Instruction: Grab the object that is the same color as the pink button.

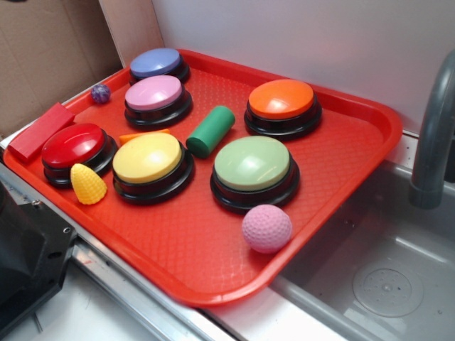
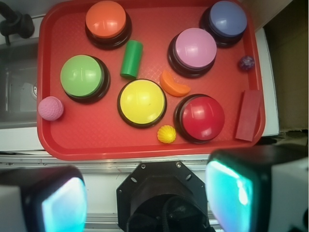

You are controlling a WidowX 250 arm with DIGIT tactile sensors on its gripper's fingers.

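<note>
Nothing is grabbed yet. The gripper point(image 2: 145, 193) hangs wide and empty, short of the tray point(image 2: 96, 145). The pink ball point(image 2: 50, 108) lies free at the tray's 9 o'clock edge; the pink button point(image 2: 195, 47) sits toward 1 o'clock.

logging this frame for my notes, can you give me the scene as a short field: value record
surface: red tray beside a sink
target: pink ball, dimpled, at the tray's edge next to the green button
colour match: pink button
other buttons: orange, yellow, red, blue-purple
loose items: green cylinder, yellow cone, orange wedge, red block, purple ball
hand: open, above the tray's near edge, holding nothing
target status: not yet grasped
</note>
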